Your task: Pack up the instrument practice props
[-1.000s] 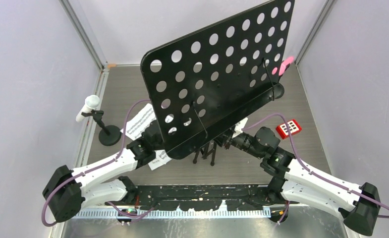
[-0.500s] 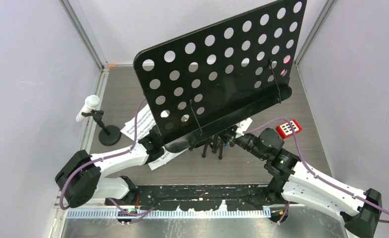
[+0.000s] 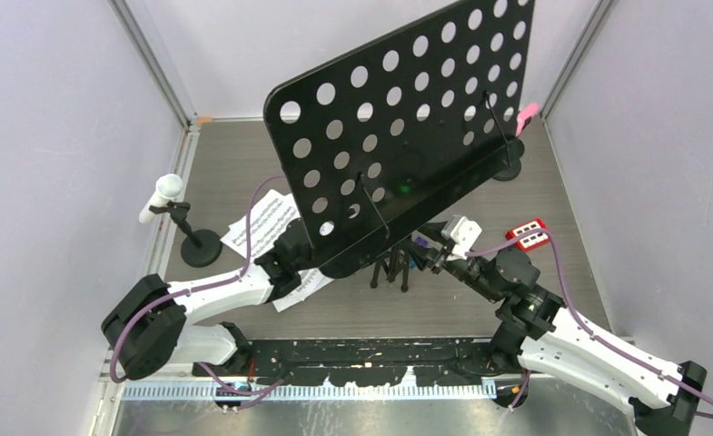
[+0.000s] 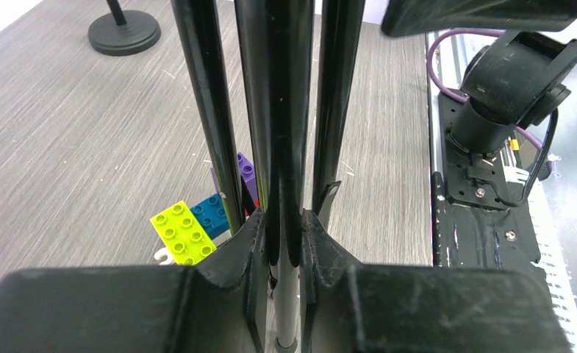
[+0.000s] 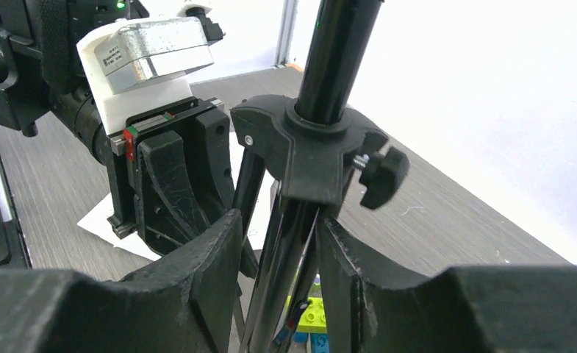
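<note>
Left fingers (image 4: 245, 254) were clamped tight on the folded tripod legs (image 4: 281, 110), the music desk (image 3: 407, 136) towering mid-bench (image 3: 243, 154). Right fingers (image 5: 201, 272) stood slack astride those legs. Toy blocks (image 4: 186, 232) crowded the feet, sheet music (image 3: 262, 222) alongside, red keypad (image 3: 529, 233) near.

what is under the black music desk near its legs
Visible: the tripod legs, clamped by the left gripper, with toy blocks beside them. The desk hides part of the sheet-music pages and most of the pink microphone.
</note>
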